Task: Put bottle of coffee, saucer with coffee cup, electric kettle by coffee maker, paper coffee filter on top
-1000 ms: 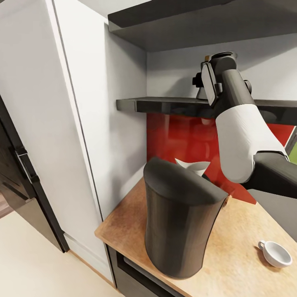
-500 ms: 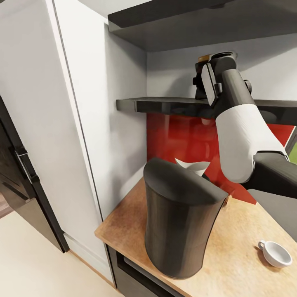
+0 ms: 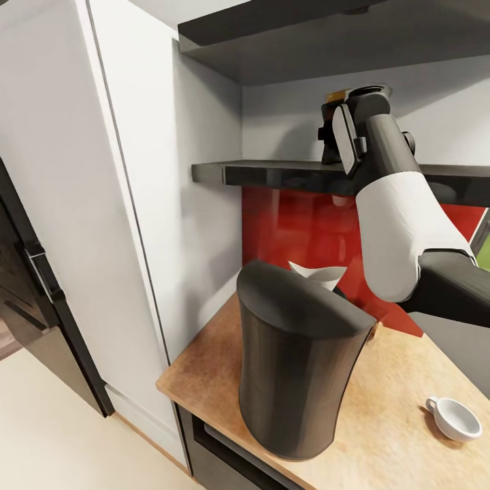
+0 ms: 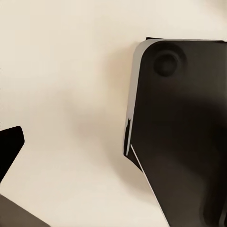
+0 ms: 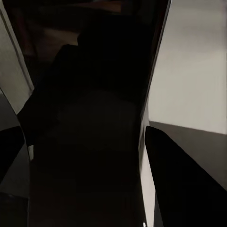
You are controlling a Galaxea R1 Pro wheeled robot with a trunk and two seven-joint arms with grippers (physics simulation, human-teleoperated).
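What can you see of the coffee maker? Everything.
The coffee maker is a tall, dark grey, matte body, waisted in the middle, with a flat sloping top. It stands upright on the wooden countertop near its front left corner. A white paper filter shows just behind its top edge; whether it touches cannot be told. No gripper touches it.

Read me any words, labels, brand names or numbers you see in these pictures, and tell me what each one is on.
There is no readable text.
Coffee maker: plain dark body, no brand or label.
Coffee cup: plain white.
Bottle of coffee at the right end effector: too dark and close to show any label.
Shelf and cabinet: unmarked.
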